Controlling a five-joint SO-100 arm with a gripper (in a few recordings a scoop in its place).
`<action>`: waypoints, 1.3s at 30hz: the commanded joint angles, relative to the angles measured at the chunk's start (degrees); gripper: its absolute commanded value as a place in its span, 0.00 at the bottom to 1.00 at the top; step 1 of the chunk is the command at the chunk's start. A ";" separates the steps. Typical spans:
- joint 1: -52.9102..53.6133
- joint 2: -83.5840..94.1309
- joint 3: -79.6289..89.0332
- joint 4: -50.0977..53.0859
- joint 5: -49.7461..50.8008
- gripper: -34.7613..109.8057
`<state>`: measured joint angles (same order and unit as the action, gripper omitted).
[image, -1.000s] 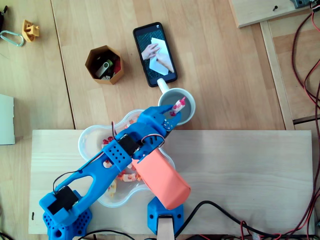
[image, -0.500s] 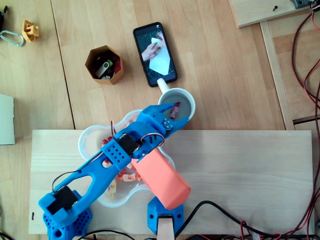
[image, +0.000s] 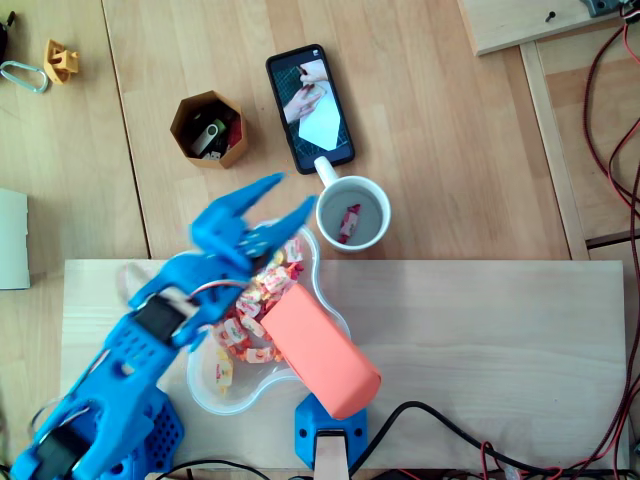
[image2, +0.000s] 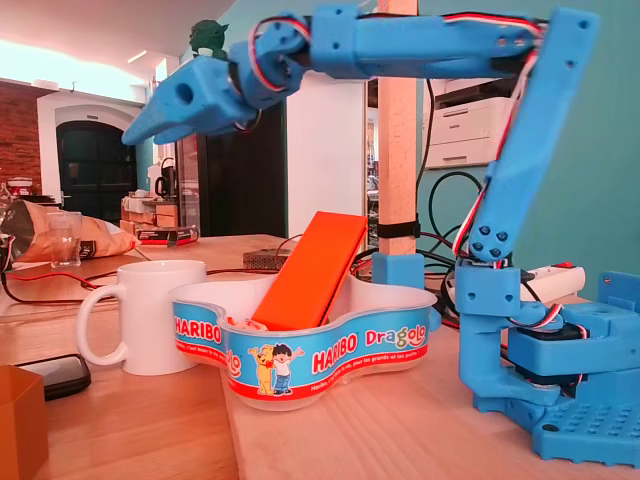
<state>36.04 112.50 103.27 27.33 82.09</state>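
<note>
**Overhead view, left to right.** A hexagonal wooden pot (image: 226, 160) stands on the tabletop (image: 450, 150) holding a USB stick (image: 208, 136), well apart from the arm.

The blue claw (image: 296, 190) is released. Its two fingers are spread in a V and nothing lies between them. It hangs over the upper rim of the sweet tub (image: 235, 398), tips pointing toward the mug (image: 383, 228). The fixed view shows the claw (image2: 140, 135) raised well above both the mug (image2: 150, 312) and the tub (image2: 330, 355), touching neither.

The wrapped sweets (image: 262, 292) lie heaped in the tub under the arm's wrist. An orange block (image: 325, 355) stands tilted in the tub. Judged from the fixed view, its lower end sits inside and its upper part (image2: 312, 268) leans over the rim, which keeps it propped.

A phone (image: 310, 107) lies flat just above the mug's handle. A single sweet (image: 348, 222) rests on the mug's floor, contained by its wall.
</note>
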 joint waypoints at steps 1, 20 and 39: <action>-6.06 13.10 10.11 0.00 -0.09 0.38; -28.74 60.64 57.66 -24.08 -57.04 0.38; -57.66 77.87 72.60 -39.64 -95.27 0.39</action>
<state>-19.25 187.38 175.78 -10.20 -10.46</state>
